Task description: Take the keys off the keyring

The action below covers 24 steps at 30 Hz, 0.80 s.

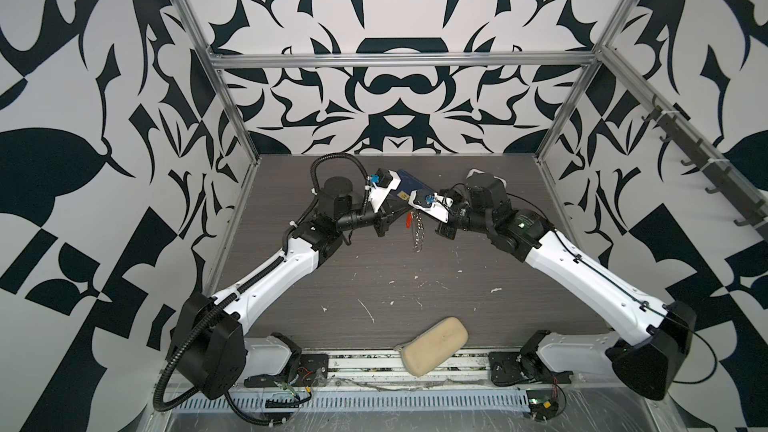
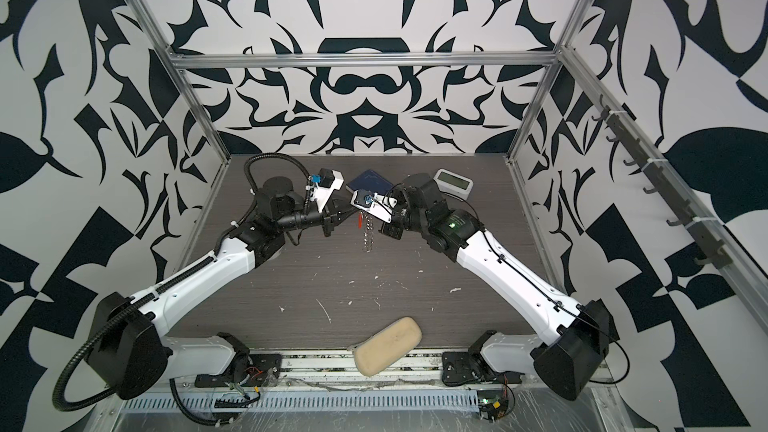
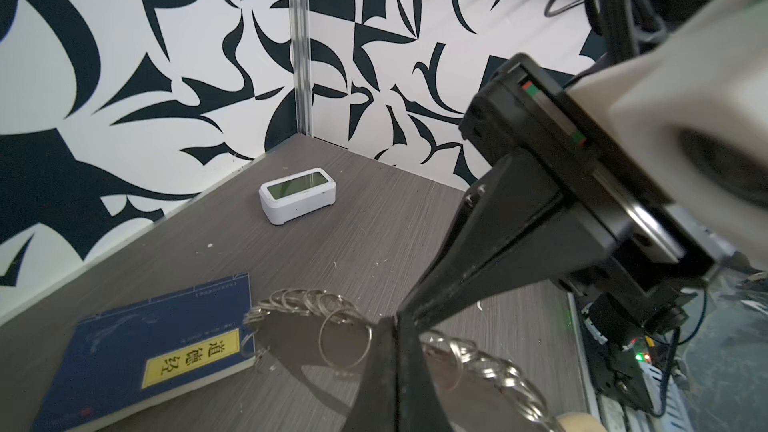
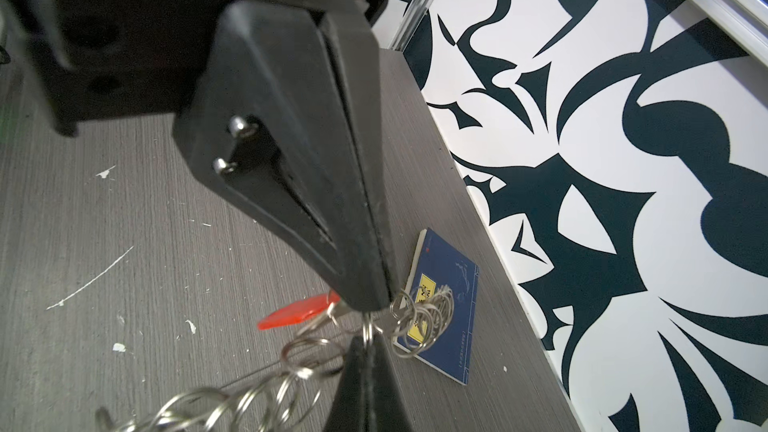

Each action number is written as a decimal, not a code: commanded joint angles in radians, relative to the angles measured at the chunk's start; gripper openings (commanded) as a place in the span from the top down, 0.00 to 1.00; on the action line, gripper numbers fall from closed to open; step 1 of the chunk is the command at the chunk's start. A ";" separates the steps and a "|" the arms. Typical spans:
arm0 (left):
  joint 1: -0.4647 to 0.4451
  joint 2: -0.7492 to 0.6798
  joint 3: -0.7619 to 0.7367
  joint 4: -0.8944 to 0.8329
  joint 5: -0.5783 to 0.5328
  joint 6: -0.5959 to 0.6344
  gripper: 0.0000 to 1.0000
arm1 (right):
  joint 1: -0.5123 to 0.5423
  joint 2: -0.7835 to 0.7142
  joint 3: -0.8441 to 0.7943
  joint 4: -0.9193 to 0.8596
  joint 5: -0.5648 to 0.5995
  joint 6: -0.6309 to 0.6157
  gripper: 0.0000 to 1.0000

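Black-and-white patterned walls enclose a grey wood-grain tabletop [image 1: 374, 284]. In both top views the left claw [image 1: 403, 210] and right claw [image 1: 415, 212] meet tip to tip near the back, just in front of a blue book [image 1: 405, 179]. The keyring [image 1: 418, 234] hangs below them, its row of small rings running lengthwise toward the near edge. The keys [image 1: 409, 220] show as a red-orange tag just left of it. A sponge [image 1: 435, 344] lies well apart at the front.

From the left wrist, the left claw [image 3: 397, 320] is closed on the keyring [image 3: 332, 317], whose rings fan out to either side; a white clock [image 3: 297, 195] stands beyond.

From the right wrist, the right claw [image 4: 376, 305] is clamped on the keyring [image 4: 419, 320] where the tag [image 4: 297, 314] attaches. The tag's long axis lies nearly level, pointing away from the tips.
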 commanded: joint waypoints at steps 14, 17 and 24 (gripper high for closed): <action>-0.003 -0.029 0.026 -0.067 -0.079 0.012 1.00 | 0.006 -0.101 -0.015 0.163 -0.056 0.047 1.00; -0.002 -0.035 0.021 -0.074 -0.104 0.006 1.00 | 0.004 -0.111 -0.028 0.177 -0.060 0.057 1.00; -0.002 -0.036 0.012 -0.041 -0.057 -0.012 1.00 | 0.005 -0.125 -0.052 0.205 -0.062 0.066 1.00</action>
